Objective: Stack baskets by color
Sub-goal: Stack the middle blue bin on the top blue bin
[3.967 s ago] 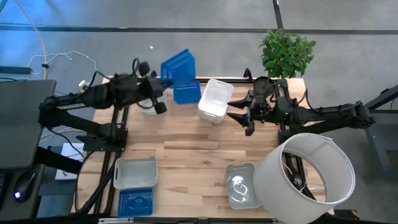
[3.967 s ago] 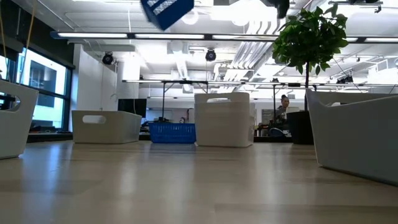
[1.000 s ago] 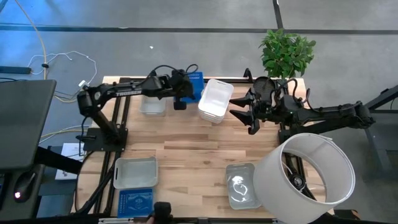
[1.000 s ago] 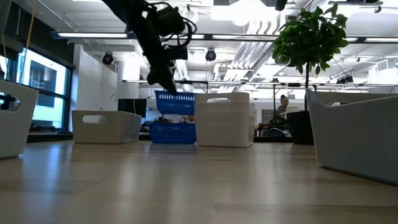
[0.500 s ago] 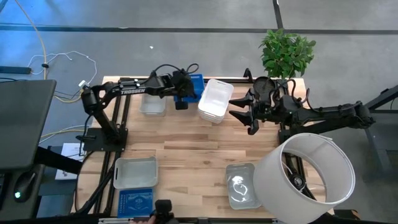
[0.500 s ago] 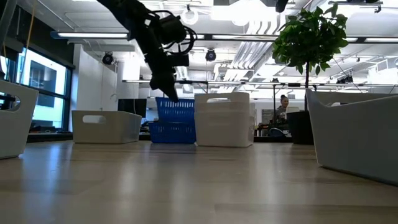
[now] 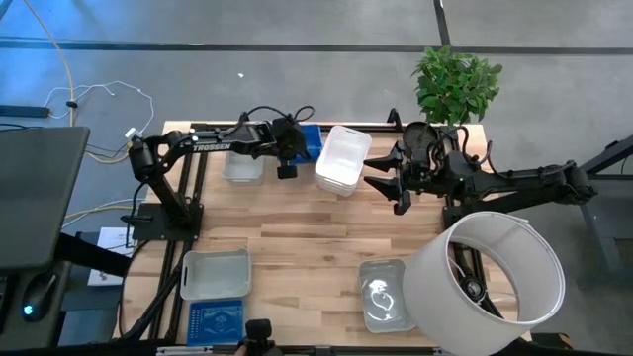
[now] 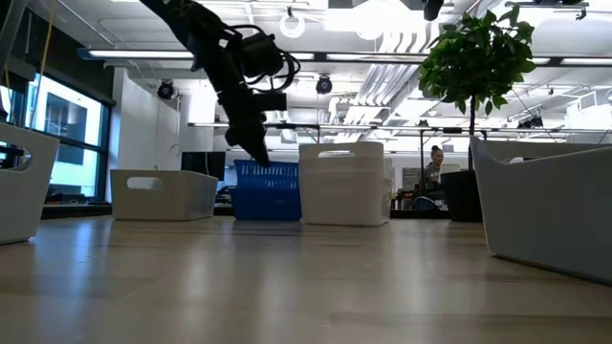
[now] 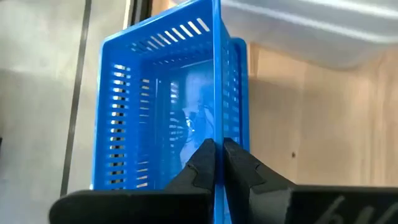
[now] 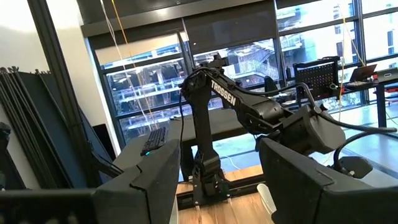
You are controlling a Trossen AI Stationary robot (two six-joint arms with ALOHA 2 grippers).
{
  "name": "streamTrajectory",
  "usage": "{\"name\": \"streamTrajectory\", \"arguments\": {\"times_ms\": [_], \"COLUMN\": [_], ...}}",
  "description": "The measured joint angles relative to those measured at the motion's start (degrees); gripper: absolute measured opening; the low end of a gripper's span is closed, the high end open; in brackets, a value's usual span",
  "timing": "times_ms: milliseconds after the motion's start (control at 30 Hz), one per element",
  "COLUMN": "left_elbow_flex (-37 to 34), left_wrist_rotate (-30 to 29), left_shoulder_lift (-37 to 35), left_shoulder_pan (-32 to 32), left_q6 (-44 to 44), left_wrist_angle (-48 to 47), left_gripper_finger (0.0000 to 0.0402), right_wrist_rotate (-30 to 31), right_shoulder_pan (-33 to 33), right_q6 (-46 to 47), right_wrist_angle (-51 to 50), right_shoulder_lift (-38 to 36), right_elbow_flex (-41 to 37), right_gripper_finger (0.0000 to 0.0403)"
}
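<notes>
A blue perforated basket point(image 9: 155, 106) sits nested in a second blue basket point(image 9: 241, 93) at the table's far edge, between a translucent grey basket point(image 7: 242, 166) and a stack of white baskets point(image 7: 341, 158). My left gripper point(image 9: 217, 149) is shut on the upper blue basket; the low view shows the gripper point(image 8: 260, 156) slanting down onto the blue basket point(image 8: 268, 191). My right gripper point(image 7: 381, 183) waits open, raised above the table right of the white stack, holding nothing. My left gripper pinches one long side wall of the upper blue basket at its rim point(image 9: 217, 127), one finger inside the basket and one outside. The fingers come slanting down from the table's left. The basket stands upright, sunk into the blue basket beneath it.
Near the front edge lie a grey basket point(image 7: 215, 274), a blue basket point(image 7: 215, 321) and a translucent basket point(image 7: 386, 294). A large white cylinder point(image 7: 490, 282) fills the near right. A potted plant point(image 7: 455, 84) stands at the far right corner.
My left gripper has gone down, still shut on the blue basket. The basket, which hung high above the other blue basket, has sunk upright into it, and only its upper part shows above the lower one's rim.
</notes>
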Motion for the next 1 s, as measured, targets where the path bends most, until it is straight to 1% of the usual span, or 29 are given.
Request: {"name": "streamTrajectory", "arguments": {"times_ms": [100,433,567,733,1000], "left_elbow_flex": [0.0,0.0,0.0,0.0,0.0], "left_wrist_rotate": [-0.01,0.22,0.33,0.33,0.11], "left_shoulder_lift": [-0.01,0.0,0.0,0.0,0.0], "left_shoulder_pan": [0.02,0.0,0.01,0.0,0.0], "left_q6": [-0.12,-0.18,-0.52,-0.11,-0.6], "left_wrist_angle": [1.52,0.27,0.24,0.24,0.25], "left_gripper_finger": [0.0,0.0001,0.001,0.004,0.012], "right_wrist_rotate": [0.0,0.0,0.0,0.0,0.0], "right_shoulder_pan": [0.0,0.0,0.0,0.0,0.0], "right_q6": [0.91,2.54,2.52,2.54,2.54], "right_wrist_angle": [0.0,0.0,0.0,0.0,0.0], "right_shoulder_lift": [0.0,0.0,0.0,0.0,0.0], "right_elbow_flex": [0.0,0.0,0.0,0.0,0.0], "right_gripper_finger": [0.0209,0.0209,0.0209,0.0209,0.0209]}}
